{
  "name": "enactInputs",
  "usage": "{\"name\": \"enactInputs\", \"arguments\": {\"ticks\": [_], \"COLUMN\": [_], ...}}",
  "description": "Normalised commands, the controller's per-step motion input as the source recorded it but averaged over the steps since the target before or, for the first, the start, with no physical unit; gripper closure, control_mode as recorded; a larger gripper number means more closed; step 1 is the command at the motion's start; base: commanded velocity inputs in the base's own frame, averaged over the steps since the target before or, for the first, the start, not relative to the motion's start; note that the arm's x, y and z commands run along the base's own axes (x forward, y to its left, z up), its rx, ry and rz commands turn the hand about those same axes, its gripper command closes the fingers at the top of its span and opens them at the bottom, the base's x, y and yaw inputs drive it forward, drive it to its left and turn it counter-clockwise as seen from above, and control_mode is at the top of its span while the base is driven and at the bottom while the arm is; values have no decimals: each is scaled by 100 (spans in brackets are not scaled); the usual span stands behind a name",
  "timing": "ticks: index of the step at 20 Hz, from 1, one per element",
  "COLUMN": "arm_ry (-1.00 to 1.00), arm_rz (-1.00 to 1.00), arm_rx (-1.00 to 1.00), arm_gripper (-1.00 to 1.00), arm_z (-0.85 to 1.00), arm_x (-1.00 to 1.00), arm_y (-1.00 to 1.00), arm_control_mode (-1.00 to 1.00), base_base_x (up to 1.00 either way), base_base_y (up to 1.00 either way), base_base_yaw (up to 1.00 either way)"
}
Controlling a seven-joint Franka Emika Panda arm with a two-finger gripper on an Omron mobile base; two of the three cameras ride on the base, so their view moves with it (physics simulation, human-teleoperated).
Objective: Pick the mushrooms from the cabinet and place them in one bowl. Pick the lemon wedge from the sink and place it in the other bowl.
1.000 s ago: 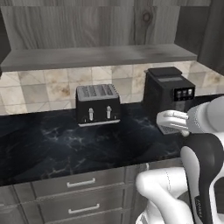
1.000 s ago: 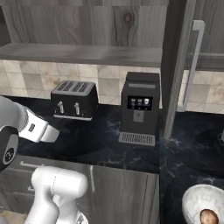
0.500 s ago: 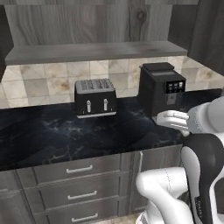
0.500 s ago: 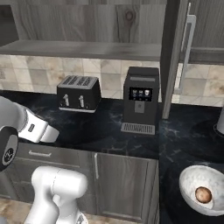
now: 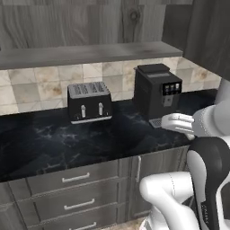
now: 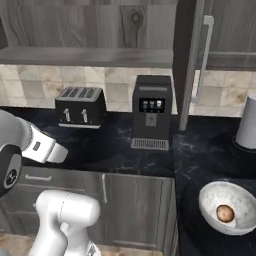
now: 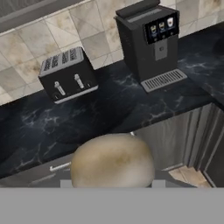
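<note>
In the hand view a rounded brown-and-tan mushroom sits at the bottom, and my gripper is shut on it, the fingertips mostly hidden behind it. The white marbled bowl stands on the dark counter at the lower right of the right base view, with the second mushroom lying inside. The grey wood-grain cabinet door stands open above the counter, its pale bar handle facing right. The sink, the lemon wedge and the cream bowl are out of view.
A black toaster and a black coffee machine stand against the tiled wall on the black marble counter. A pale cylinder stands at the far right. Grey drawers run below the counter.
The whole picture has shifted left and up, so the camera has moved. The marbled bowl with its mushroom has come further into the right base view. The gripper's hold is unchanged.
</note>
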Motion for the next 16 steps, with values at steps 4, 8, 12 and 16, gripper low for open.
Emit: {"name": "enactInputs", "arguments": {"ticks": [4, 8, 12, 16], "arm_ry": [0, 0, 0, 0], "arm_rz": [0, 0, 0, 0], "arm_rx": [0, 0, 0, 0], "arm_gripper": [100, 100, 100, 100], "arm_z": [0, 0, 0, 0], "arm_x": [0, 0, 0, 0], "arm_y": [0, 0, 0, 0], "arm_control_mode": [100, 100, 100, 100], "base_base_x": [-14, -10, -9, -14], "base_base_y": [0, 0, 0, 0], "base_base_yaw": [-40, -43, -45, -45]}}
